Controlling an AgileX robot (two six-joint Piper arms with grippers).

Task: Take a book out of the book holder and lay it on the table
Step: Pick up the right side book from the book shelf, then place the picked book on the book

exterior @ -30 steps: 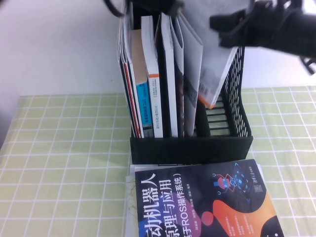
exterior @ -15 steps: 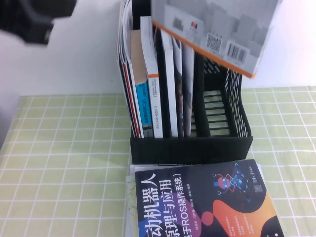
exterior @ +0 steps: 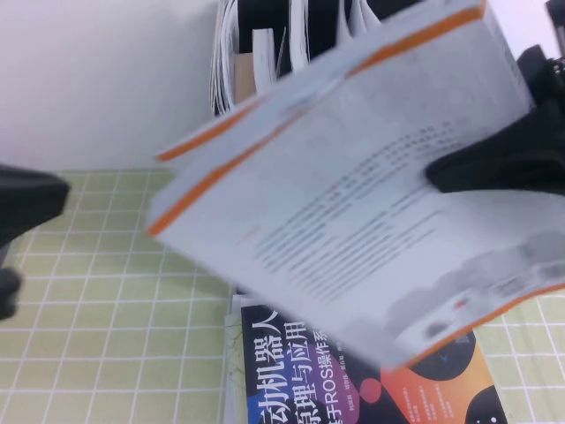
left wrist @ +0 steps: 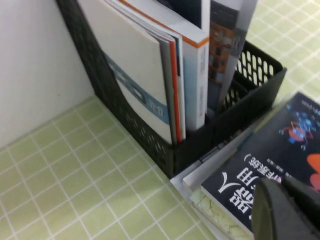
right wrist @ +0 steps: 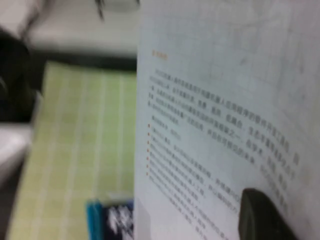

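Observation:
My right gripper (exterior: 481, 163) is shut on a grey-white book with orange edges (exterior: 353, 203). It holds the book in the air, tilted, in front of the black mesh book holder (exterior: 238, 31) and above the table. In the right wrist view one dark finger (right wrist: 260, 217) presses on the book's printed back cover (right wrist: 220, 100). The holder (left wrist: 225, 120) still has several upright books (left wrist: 165, 75). My left gripper (left wrist: 289, 207) is shut and empty, high above the table, to the left of a black book (left wrist: 270, 150) lying in front of the holder.
The black book (exterior: 300, 371) lies on a stack of paper at the table's front centre. A green checked cloth (exterior: 115, 291) covers the table. A white wall stands behind the holder. My left arm (exterior: 26, 203) shows at the left edge.
The right gripper has carried the grey-white book from above the holder forward and up, tilting it flatter. The left arm has dropped from the upper left to the left edge.

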